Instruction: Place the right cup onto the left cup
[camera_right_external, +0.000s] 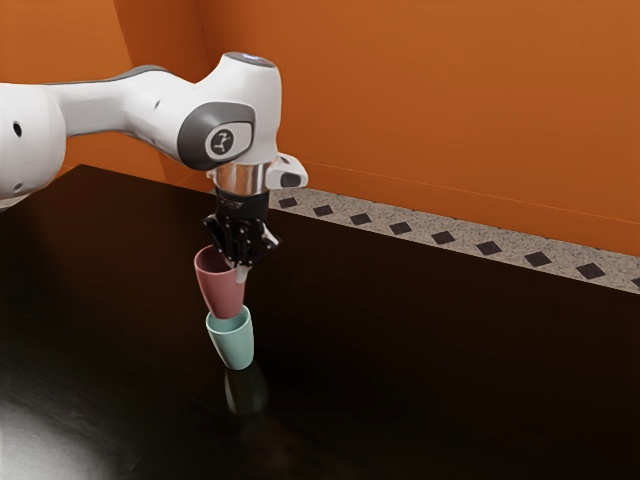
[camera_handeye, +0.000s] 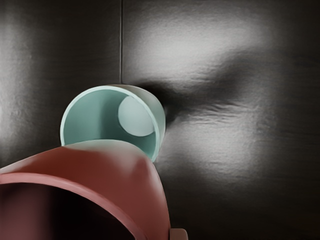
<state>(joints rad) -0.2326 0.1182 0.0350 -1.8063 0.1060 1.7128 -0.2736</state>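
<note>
In the exterior view my gripper (camera_right_external: 241, 262) is shut on the wall of the pink cup (camera_right_external: 222, 290), at its rim on the exterior view's right side. The pink cup hangs slightly tilted, its base overlapping the mouth of the mint-green cup (camera_right_external: 233, 343), which stands on the table. In the wrist view the pink cup (camera_handeye: 115, 175) looms large at the lower edge. Past it is the open mouth of the green cup (camera_handeye: 87, 117), whose inner floor is visible; the pink cup covers part of its near rim. Whether the two touch I cannot tell.
The dark glossy table (camera_right_external: 430, 370) extends around the cups and shows reflections. Behind its far edge lie a patterned floor strip (camera_right_external: 420, 232) and an orange wall (camera_right_external: 450, 110).
</note>
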